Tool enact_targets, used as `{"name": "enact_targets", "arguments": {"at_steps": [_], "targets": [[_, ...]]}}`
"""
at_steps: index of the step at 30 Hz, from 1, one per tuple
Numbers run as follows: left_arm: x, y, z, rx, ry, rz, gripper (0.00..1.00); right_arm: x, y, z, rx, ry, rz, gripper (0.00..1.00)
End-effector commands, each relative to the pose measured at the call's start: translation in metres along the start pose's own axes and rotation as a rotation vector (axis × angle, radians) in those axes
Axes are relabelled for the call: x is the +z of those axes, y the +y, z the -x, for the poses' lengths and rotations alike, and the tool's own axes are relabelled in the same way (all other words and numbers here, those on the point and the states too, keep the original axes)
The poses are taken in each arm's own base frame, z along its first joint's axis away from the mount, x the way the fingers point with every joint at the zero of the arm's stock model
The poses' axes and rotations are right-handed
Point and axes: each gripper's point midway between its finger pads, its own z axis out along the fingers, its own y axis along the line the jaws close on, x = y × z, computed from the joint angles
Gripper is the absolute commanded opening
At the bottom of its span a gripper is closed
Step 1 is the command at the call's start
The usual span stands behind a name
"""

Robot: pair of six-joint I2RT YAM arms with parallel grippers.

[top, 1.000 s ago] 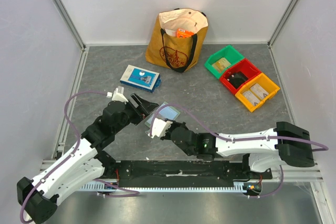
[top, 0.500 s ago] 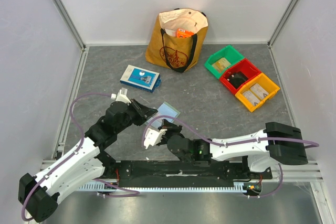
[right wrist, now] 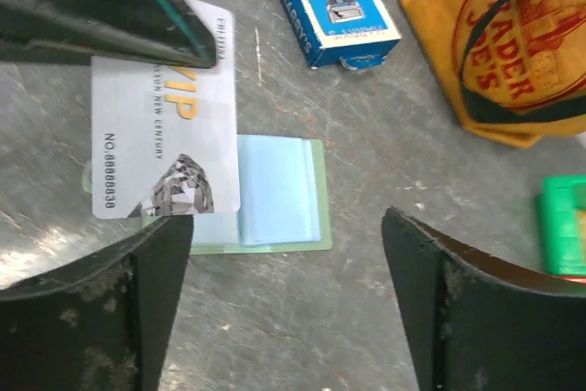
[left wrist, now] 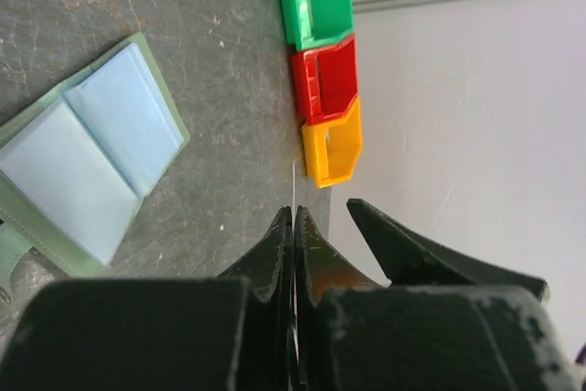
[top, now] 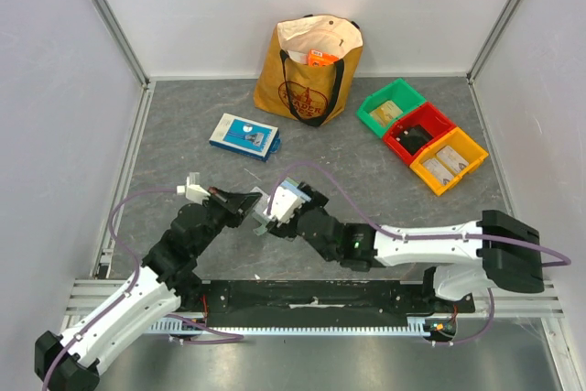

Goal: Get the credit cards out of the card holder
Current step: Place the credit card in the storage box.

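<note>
The card holder (right wrist: 275,194) lies open on the grey table, pale green with light blue inner pockets; the left wrist view shows the card holder (left wrist: 92,162) too. A silver credit card (right wrist: 165,148) marked VIP hangs over its left half. My left gripper (left wrist: 293,212) is shut on that card, seen edge-on as a thin line (left wrist: 293,185). Its dark fingers (right wrist: 110,6) pinch the card's top edge. My right gripper (right wrist: 288,217) stands wide open above the holder with nothing in it. From above, the left gripper (top: 252,200) and the right gripper (top: 275,208) meet at the table's middle front.
A blue-and-white flat box (top: 244,135) lies behind the grippers. A yellow tote bag (top: 309,69) stands at the back wall. Green (top: 391,108), red (top: 418,132) and yellow (top: 448,160) bins sit in a row at the back right.
The card has passed from the right gripper to the left: my left gripper shut on it and my right gripper opened and let go.
</note>
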Motion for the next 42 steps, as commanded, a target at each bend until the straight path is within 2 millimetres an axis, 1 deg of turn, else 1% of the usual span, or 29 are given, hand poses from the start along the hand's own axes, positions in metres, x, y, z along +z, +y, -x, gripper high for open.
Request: {"name": "enact_targets", "arguments": {"at_steps": [1, 2, 4, 7, 9, 13, 15, 20, 24, 26, 29, 31, 36, 38, 40, 42], "targets": [[-0.003, -0.019, 0.028, -0.141, -0.154, -0.122, 0.02, -0.006, 0.005, 0.024, 0.318, -0.058, 0.154, 0.95], [-0.003, -0.018, 0.03, -0.155, -0.168, -0.132, 0.02, -0.008, 0.007, 0.024, 0.386, -0.061, 0.187, 0.98], [-0.005, -0.018, 0.033, -0.183, -0.186, -0.15, 0.02, -0.012, 0.012, 0.026, 0.484, -0.078, 0.247, 0.98], [-0.005, -0.016, 0.035, -0.212, -0.202, -0.175, 0.02, -0.021, 0.019, 0.035, 0.629, -0.122, 0.35, 0.98], [-0.005, -0.016, 0.036, -0.235, -0.204, -0.19, 0.02, -0.027, 0.017, 0.048, 0.758, -0.178, 0.396, 0.98], [-0.004, -0.015, 0.035, -0.273, -0.203, -0.207, 0.02, -0.035, 0.01, 0.06, 0.989, -0.295, 0.452, 0.98], [-0.004, -0.017, 0.034, -0.277, -0.197, -0.216, 0.02, -0.038, 0.005, 0.066, 1.092, -0.347, 0.461, 0.94], [-0.004, -0.023, 0.032, -0.269, -0.181, -0.236, 0.02, -0.031, -0.012, 0.07, 1.299, -0.414, 0.441, 0.89], [-0.003, -0.025, 0.029, -0.269, -0.162, -0.246, 0.02, -0.022, -0.013, 0.078, 1.347, -0.43, 0.46, 0.86], [-0.003, -0.027, 0.028, -0.277, -0.155, -0.255, 0.02, -0.015, -0.014, 0.079, 1.369, -0.422, 0.455, 0.84], [-0.004, -0.031, 0.028, -0.282, -0.151, -0.274, 0.02, -0.007, -0.013, 0.075, 1.403, -0.402, 0.443, 0.81], [-0.004, -0.033, 0.027, -0.281, -0.146, -0.284, 0.02, -0.003, -0.013, 0.076, 1.413, -0.399, 0.446, 0.76], [-0.003, -0.034, 0.026, -0.275, -0.137, -0.287, 0.02, -0.001, -0.013, 0.085, 1.419, -0.423, 0.475, 0.55], [-0.002, -0.034, 0.023, -0.272, -0.125, -0.292, 0.02, 0.001, -0.016, 0.087, 1.427, -0.429, 0.477, 0.44], [-0.001, -0.034, 0.021, -0.27, -0.117, -0.295, 0.02, 0.003, -0.02, 0.086, 1.441, -0.427, 0.473, 0.3], [0.0, -0.032, 0.02, -0.263, -0.114, -0.292, 0.02, 0.004, -0.023, 0.083, 1.454, -0.424, 0.466, 0.13]]}}
